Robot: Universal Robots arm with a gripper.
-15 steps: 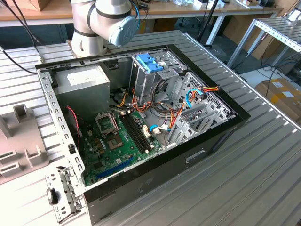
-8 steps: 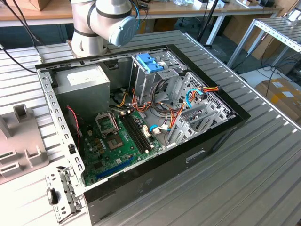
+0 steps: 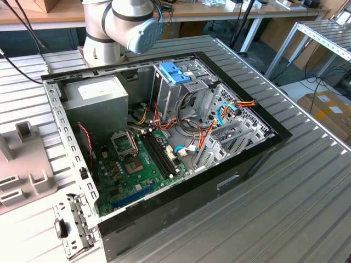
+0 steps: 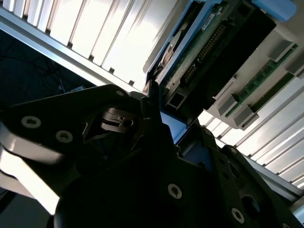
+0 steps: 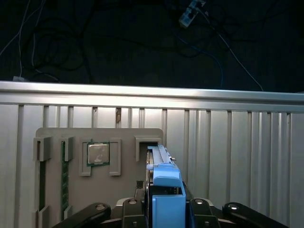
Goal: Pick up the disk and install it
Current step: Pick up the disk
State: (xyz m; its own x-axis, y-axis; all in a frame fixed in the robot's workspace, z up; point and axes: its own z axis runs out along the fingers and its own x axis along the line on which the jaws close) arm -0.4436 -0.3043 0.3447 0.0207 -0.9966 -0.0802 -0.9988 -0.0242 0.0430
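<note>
Black claw (image 5: 166,205), seemingly clenched on a dark flat hard disk (image 5: 164,176) with blue plastic rails, held on edge; its long axis runs straight ahead toward the ribbed metal worktop's (image 5: 237,142) edge.

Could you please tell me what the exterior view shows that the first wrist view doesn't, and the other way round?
Exterior view: the open case with its motherboard, power supply and drive cage, plus the arm beyond it.
First wrist view: the gripper closed on the disk, which is held on edge above the tray, with a processor chip and a memory stick seated in it.
Shared: the ribbed table and the grey tray, which lies at the exterior view's left.
</note>
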